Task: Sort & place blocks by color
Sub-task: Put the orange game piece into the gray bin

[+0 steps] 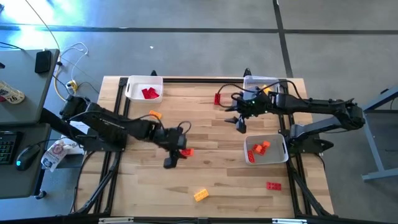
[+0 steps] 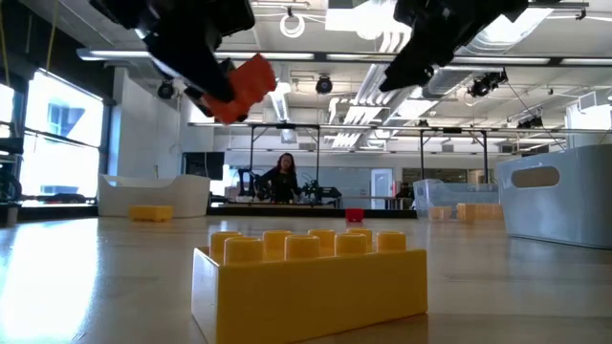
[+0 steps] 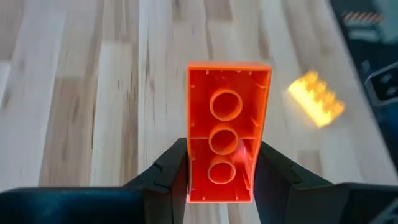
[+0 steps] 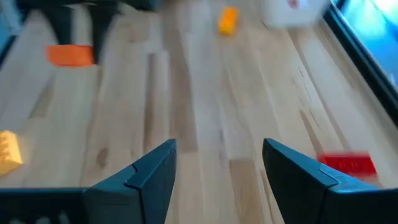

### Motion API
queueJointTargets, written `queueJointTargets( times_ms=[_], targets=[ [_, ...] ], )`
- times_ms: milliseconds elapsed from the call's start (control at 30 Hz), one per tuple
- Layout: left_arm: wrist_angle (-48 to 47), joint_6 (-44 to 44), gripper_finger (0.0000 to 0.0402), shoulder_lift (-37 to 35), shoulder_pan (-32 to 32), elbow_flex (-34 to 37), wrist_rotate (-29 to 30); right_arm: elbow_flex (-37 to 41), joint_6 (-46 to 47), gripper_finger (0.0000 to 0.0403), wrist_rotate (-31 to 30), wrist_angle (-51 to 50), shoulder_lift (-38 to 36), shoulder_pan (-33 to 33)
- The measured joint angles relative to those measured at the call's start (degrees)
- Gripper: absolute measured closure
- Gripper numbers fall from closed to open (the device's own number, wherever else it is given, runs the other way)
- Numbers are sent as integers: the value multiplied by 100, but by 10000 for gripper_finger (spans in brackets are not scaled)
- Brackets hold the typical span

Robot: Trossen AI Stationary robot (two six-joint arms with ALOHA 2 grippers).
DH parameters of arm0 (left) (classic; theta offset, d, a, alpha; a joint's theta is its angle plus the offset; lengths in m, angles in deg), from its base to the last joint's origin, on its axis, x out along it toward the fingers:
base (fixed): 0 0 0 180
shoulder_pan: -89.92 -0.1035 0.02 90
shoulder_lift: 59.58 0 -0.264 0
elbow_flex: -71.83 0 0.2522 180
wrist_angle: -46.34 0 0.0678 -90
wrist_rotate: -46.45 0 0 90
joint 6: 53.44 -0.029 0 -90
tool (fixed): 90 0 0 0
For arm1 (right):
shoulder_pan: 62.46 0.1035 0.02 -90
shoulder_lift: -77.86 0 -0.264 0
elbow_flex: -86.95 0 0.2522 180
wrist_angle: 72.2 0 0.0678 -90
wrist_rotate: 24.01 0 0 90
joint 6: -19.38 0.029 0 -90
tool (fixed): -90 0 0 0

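Yellow block [image 2: 311,272] nearest, on table; left claw [image 3: 219,180] gripping orange block [image 3: 227,130]; right claw [image 4: 217,171] open, empty.

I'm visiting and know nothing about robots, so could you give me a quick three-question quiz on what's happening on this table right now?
1. True or false: the left gripper holds an orange block.
2. Which colour of blocks lies in the tray at the far left? A) yellow B) red C) orange
3. Fill in: the right gripper has its fingers ____ with nothing between them.

Key: 1 true; 2 B; 3 open.
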Motion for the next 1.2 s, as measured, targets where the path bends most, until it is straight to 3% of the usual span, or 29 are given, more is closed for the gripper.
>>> queueJointTargets(
  times_ms=[433,733,1000,1200],
  targets=[
    [1473,-277,290,0,-1072,0,-1697,-4,-942,179,329,1460,277,653],
    [1978,-361,289,44,-1653,-167,-3131,-4,-1584,179,1193,2599,789,948],
    [1955,-282,289,84,-1849,-372,-3728,-4,-1887,179,1235,3353,1001,1108],
    [1973,-207,289,165,-1883,-537,-3896,-4,-1787,179,1647,3982,1226,1111]
  ],
)
